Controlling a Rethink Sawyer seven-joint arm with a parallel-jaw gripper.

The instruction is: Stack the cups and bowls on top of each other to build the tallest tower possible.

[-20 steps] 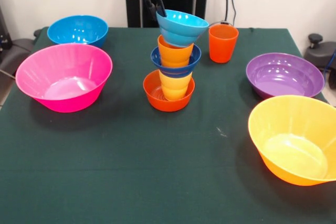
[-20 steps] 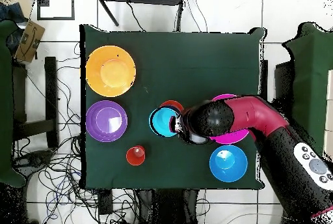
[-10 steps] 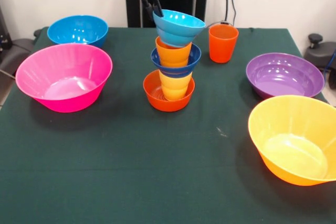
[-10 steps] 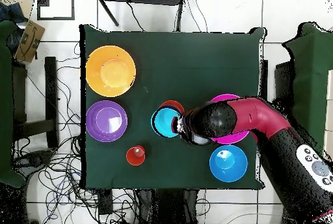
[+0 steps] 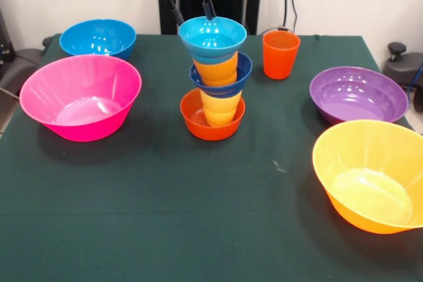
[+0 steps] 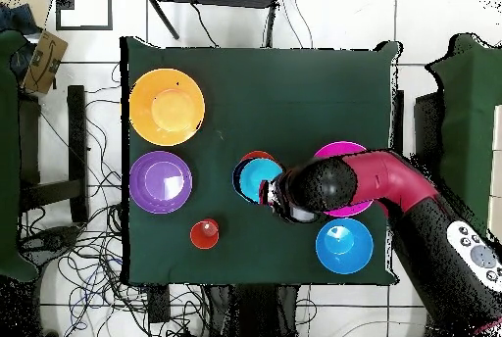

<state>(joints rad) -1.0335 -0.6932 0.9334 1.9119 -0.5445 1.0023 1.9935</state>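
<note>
The tower stands mid-table: a small orange-red bowl [image 5: 197, 125] at the base, then a yellow cup [image 5: 220, 109], a dark blue bowl [image 5: 225, 89], a light orange cup [image 5: 217, 70] and a cyan bowl [image 5: 211, 36] upright on top. My gripper [image 5: 192, 10] is open just above and behind the cyan bowl's far rim, fingers spread and holding nothing. In the overhead view the gripper [image 6: 276, 196] sits beside the cyan bowl [image 6: 259, 178]. A darker red-orange cup [image 5: 280, 54] stands alone to the right of the tower.
A large pink bowl [image 5: 80, 96] and a medium blue bowl [image 5: 98, 37] lie left of the tower. A purple bowl [image 5: 358, 94] and a large yellow-orange bowl [image 5: 370, 175] lie on the right. The arm [image 6: 392, 181] reaches over the pink bowl.
The cyan bowl, tilted and held at its rim before, now sits level on the light orange cup. The gripper's fingers have spread apart and let go of it.
</note>
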